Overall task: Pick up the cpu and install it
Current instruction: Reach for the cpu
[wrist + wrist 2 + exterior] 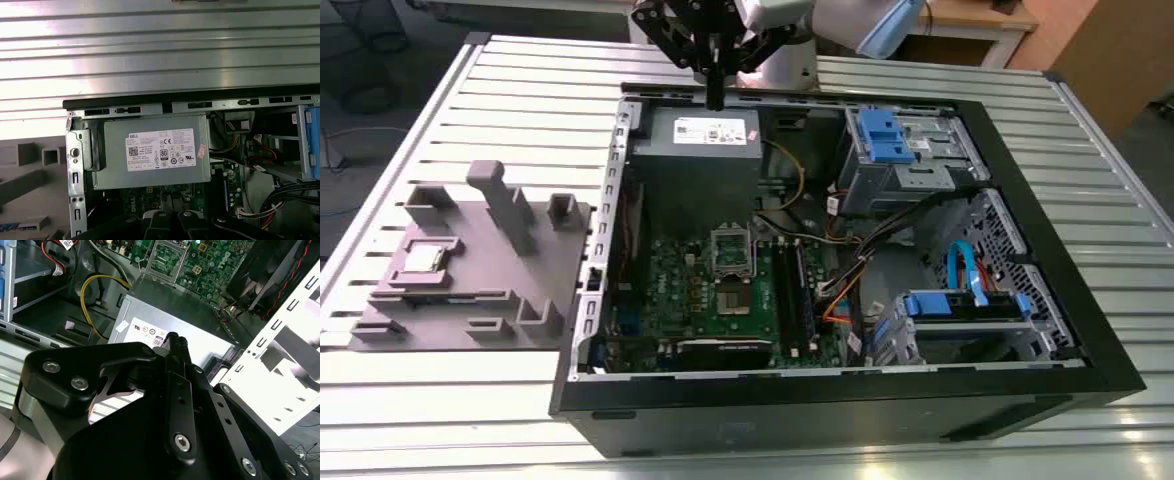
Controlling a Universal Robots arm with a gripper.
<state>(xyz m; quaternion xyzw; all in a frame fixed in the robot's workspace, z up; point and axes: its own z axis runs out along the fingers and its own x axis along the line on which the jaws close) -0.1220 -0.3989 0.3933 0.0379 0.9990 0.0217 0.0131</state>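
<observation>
Exterior view overlooks the whole computer case — both wrist views hang close above its power supply.

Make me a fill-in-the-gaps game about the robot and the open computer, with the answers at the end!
1. The cpu lies on the grey ____, outside the computer case.
2. The claw hangs over the power supply, holding ____.
3. The looping cable beside the power supply is coloured ____.
Missing words: tray; nothing; yellow.
</observation>
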